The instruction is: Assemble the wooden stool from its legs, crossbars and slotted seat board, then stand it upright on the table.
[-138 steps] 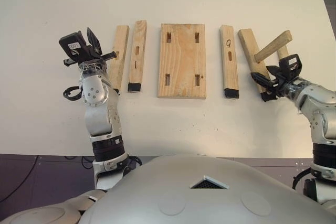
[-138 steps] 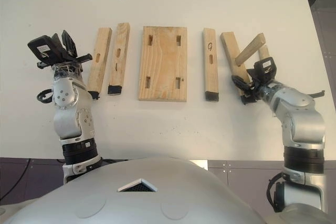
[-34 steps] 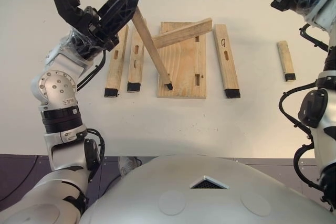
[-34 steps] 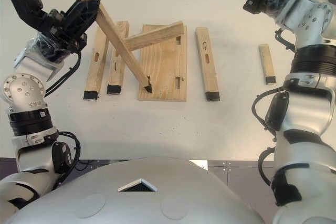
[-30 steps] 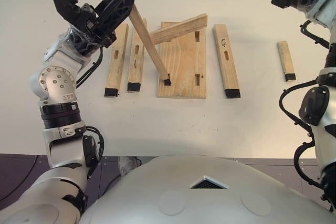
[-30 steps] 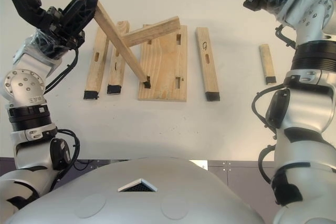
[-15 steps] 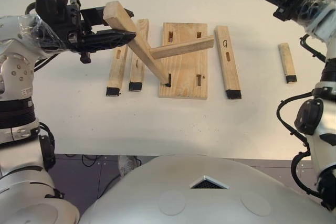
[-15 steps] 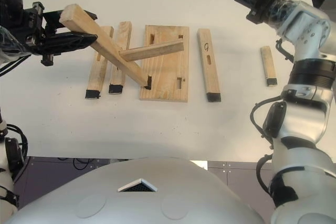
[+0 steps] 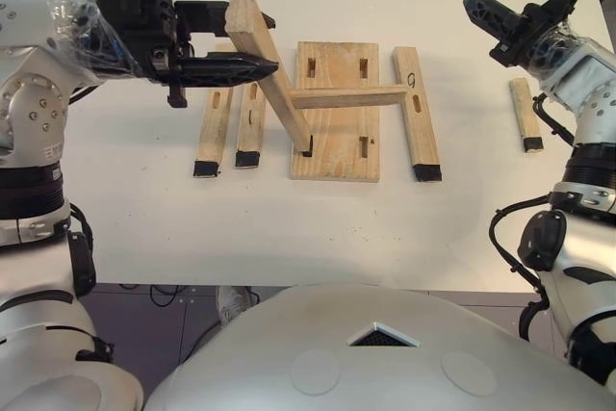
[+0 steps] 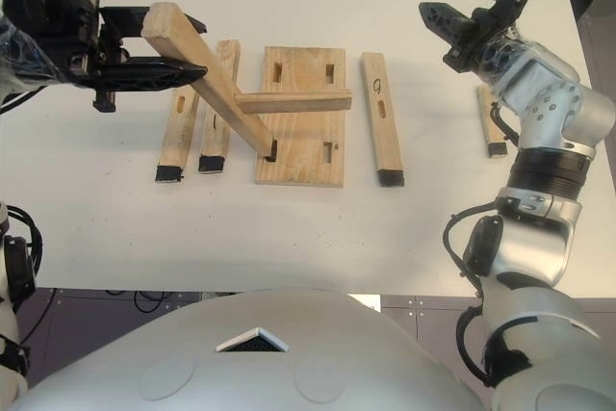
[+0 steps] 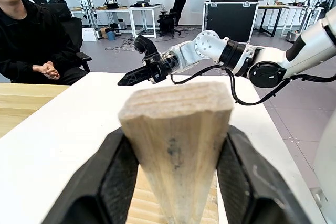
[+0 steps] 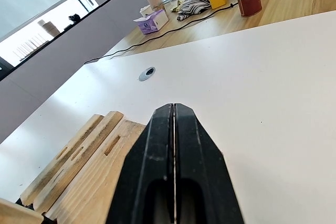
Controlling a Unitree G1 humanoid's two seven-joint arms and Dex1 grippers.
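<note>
Leg leaning over the seat board, foot down toward its 7 o'clock corner

The left hand (image 9: 265, 43) is clamped on the top end of a leg (image 9: 279, 89). The leg's long axis runs from 11 o'clock at the hand to 5 o'clock, where its black foot touches the seat board (image 9: 337, 163). The crossbar (image 9: 351, 97) joined to it points to 3 o'clock above the board. The right hand (image 9: 474, 7), clenched on nothing, hangs well apart at 2 o'clock, so seating the foot likely falls to the left arm.
</note>
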